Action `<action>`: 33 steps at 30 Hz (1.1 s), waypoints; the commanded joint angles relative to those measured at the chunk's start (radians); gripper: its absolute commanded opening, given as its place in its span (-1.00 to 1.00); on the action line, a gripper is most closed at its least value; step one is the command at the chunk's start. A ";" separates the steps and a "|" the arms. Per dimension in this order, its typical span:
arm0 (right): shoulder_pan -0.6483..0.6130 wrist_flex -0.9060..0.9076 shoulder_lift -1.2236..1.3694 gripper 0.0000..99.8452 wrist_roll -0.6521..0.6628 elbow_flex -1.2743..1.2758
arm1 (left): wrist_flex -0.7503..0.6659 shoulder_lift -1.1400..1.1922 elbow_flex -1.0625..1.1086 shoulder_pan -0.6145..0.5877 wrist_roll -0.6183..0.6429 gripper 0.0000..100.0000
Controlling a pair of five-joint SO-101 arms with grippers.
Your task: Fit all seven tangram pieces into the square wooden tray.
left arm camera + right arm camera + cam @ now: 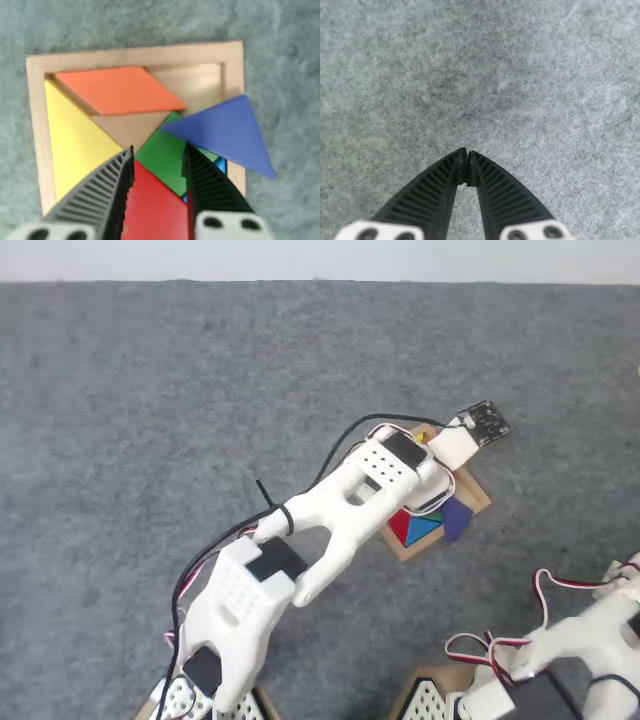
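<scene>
The square wooden tray (35,100) holds a yellow triangle (75,140), an orange parallelogram (120,90), a red piece (155,205) and a green piece (162,152). A blue triangle (225,132) lies tilted over the tray's rim, partly on the green piece, with a light-blue piece (220,165) peeking from under it. My left gripper (157,155) hovers open above the green piece, holding nothing. From above, the left arm covers most of the tray (475,495); the red piece (402,527) and blue triangle (457,517) show. My right gripper (467,155) is shut over bare carpet.
Grey carpet (150,390) spreads around the tray. The right arm (560,650) sits at the near right corner. A bare wooden patch (200,85) of tray floor lies beside the orange parallelogram.
</scene>
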 commanded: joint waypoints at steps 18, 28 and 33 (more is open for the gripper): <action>-0.004 0.007 -0.041 -0.98 0.006 -0.006 | 0.126 -0.150 -0.145 0.020 0.014 -0.76; 0.056 -0.002 -0.041 -0.98 0.012 -0.006 | -0.152 -0.454 0.438 0.203 0.075 -0.68; 0.061 0.004 -0.041 -0.98 0.012 -0.006 | -0.164 -0.367 0.432 0.176 0.074 -0.68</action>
